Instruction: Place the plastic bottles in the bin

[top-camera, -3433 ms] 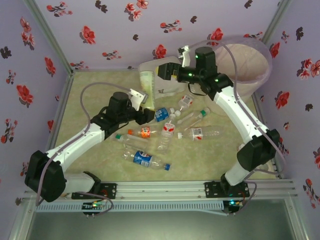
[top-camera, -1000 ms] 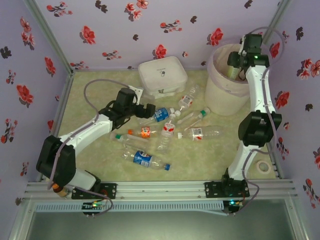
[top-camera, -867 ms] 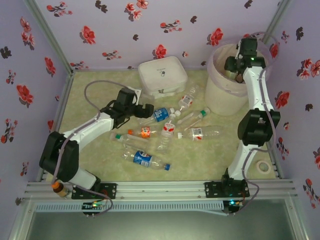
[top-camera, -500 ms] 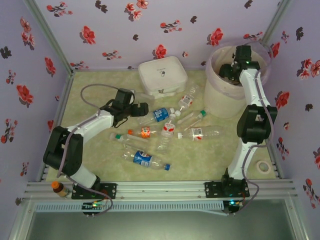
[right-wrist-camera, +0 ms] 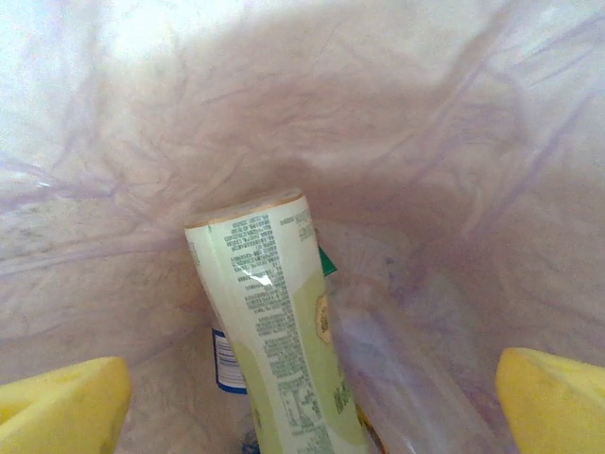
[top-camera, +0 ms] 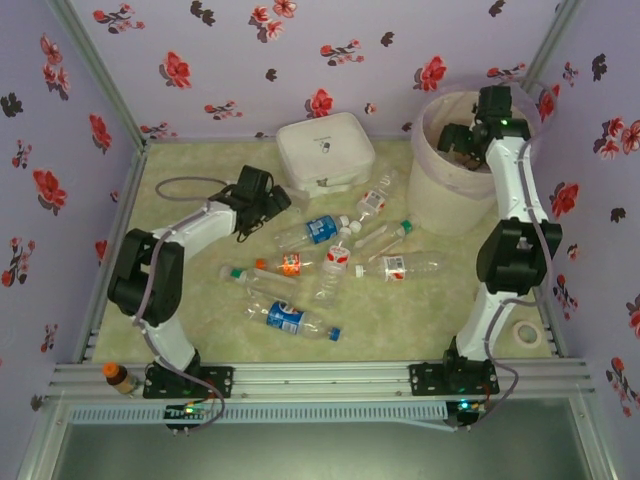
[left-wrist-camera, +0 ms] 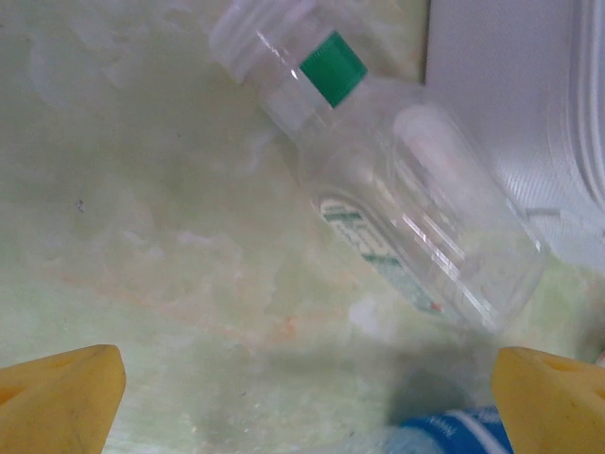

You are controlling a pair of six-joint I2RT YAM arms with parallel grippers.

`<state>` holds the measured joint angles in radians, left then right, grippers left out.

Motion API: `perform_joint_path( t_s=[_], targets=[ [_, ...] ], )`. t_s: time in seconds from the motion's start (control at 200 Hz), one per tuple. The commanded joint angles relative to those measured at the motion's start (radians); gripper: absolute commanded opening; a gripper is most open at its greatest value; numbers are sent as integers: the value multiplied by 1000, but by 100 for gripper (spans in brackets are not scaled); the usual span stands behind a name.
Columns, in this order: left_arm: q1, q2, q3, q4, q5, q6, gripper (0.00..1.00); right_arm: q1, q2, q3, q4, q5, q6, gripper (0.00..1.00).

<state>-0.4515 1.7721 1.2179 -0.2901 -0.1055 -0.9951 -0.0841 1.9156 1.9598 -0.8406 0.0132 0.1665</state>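
Several plastic bottles lie across the middle of the table: one with a blue label (top-camera: 320, 230), one with a red label (top-camera: 337, 257), a clear one (top-camera: 400, 266) and another blue one (top-camera: 290, 318). My left gripper (top-camera: 265, 205) hovers open just left of them. In the left wrist view its yellow fingertips (left-wrist-camera: 57, 397) flank bare table, with a clear bottle (left-wrist-camera: 416, 218) with a green patch on its neck ahead. The bin (top-camera: 440, 200) stands at the back right. My right gripper (top-camera: 455, 140) is open over the bin's mouth. Below it, a pale green-labelled bottle (right-wrist-camera: 274, 331) leans inside the bag beside a clear one (right-wrist-camera: 406, 378).
A flat white square box (top-camera: 325, 150) sits at the back centre, close to the left gripper. A small amber bottle with an orange cap (top-camera: 118, 377) stands at the near left corner. A tape roll (top-camera: 528, 333) lies near the right arm's base. Flowered walls enclose the table.
My right gripper opened over the bin and the pale green-labelled bottle dropped from it into the bag. My left arm swung back and left, away from the blue-label bottle, still open.
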Motion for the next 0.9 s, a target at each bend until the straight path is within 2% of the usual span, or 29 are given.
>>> perform_joint_path(
  t_s=[0.0,0.12,0.23,0.355,0.67,0.82,0.895],
  targets=[
    [3,68,106,-149,-81,-166,100,-20,-88,36,-49,2,12,99],
    [17,132,190,-194,-116,-208,100,-20,-131,30,-53,-18,19,99],
    [52,173,216,-168,-135,-239,100,-20,-174,7,-57,-39,21,99],
    [84,210,226,-120,-124,-283,98,-20,-236,-45,-46,-56,18,99],
    [125,306,299,-6,-85,-296,91,-20,-378,-129,-23,-110,24,99],
    [143,363,371,-19,-61,-312,90,-20,-418,-141,-32,-113,15,99],
    [158,391,388,-10,-14,-350,88,-20,-433,-126,-44,-111,11,99]
  ],
)
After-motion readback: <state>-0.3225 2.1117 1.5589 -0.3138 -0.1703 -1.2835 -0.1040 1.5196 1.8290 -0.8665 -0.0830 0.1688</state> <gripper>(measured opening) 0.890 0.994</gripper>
